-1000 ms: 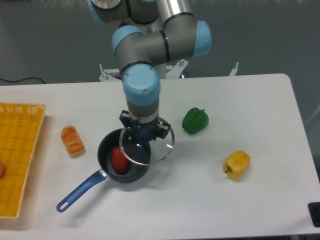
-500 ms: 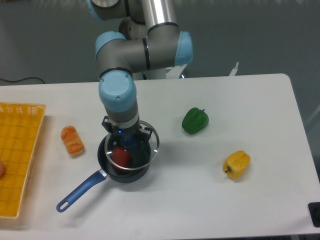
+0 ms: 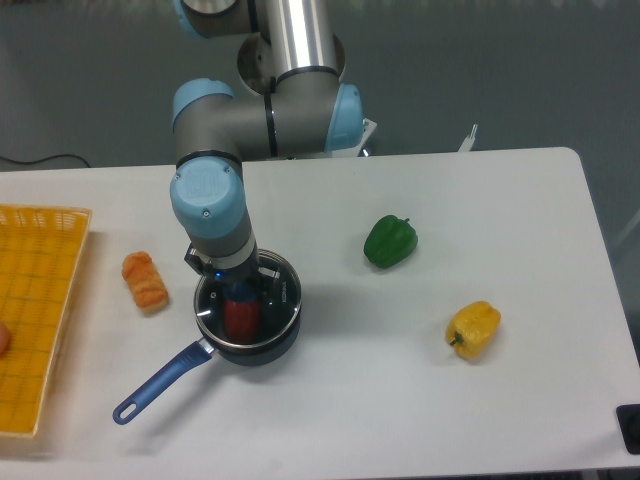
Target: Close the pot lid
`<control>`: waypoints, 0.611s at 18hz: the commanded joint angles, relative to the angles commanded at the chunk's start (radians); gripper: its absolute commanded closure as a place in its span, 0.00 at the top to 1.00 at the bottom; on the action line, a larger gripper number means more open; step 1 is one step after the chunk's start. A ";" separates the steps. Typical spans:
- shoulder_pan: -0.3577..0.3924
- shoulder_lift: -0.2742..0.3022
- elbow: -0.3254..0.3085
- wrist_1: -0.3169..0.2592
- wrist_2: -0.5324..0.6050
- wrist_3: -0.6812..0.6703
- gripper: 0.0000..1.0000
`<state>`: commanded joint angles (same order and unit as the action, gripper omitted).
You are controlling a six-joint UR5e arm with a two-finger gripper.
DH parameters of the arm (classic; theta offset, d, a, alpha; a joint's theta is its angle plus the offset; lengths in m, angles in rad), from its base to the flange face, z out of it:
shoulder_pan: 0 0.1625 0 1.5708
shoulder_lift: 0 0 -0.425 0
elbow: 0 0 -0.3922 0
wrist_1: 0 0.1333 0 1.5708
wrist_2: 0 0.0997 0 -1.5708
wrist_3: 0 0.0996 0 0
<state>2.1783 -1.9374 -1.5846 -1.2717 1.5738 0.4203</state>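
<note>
Listing the contents of the white table (image 3: 420,400) from left to right.

Item 1: a yellow mesh basket (image 3: 35,300) at the far left edge, partly cut off by the frame; a small reddish-orange thing shows at its left border, too little of it visible to identify.

Item 2: an orange ridged piece of toy food (image 3: 145,281), lying on the table between the basket and the pot, apart from both.

Item 3: the pot (image 3: 272,345), dark navy, round, standing left of the table's centre. Its long blue handle (image 3: 160,384) points down and to the left, ending in a loop. A red object (image 3: 240,316) sits inside, seen through the glass.

Item 4: the lid (image 3: 285,290), clear glass with a silver rim, lying over the pot's mouth and roughly lined up with it. Whether the rim is fully seated cannot be told from this view.

Item 5: the gripper (image 3: 240,290), directly over the lid's centre, fingers closed around the knob, which is mostly hidden beneath the wrist. The grey and light-blue arm (image 3: 270,100) rises behind it toward the top of the frame.

Item 6: a green bell pepper (image 3: 390,242), right of the pot, well apart from it.

Item 7: a yellow bell pepper (image 3: 473,330), farther right and nearer the front edge.
</note>
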 joint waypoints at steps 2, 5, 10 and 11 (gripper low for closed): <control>0.000 0.003 -0.009 0.003 -0.005 0.002 0.57; 0.000 0.003 -0.009 0.002 -0.005 0.000 0.57; -0.006 -0.002 -0.011 0.002 -0.005 -0.002 0.57; -0.006 -0.002 -0.011 0.002 -0.005 -0.005 0.57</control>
<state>2.1721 -1.9390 -1.5953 -1.2701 1.5693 0.4157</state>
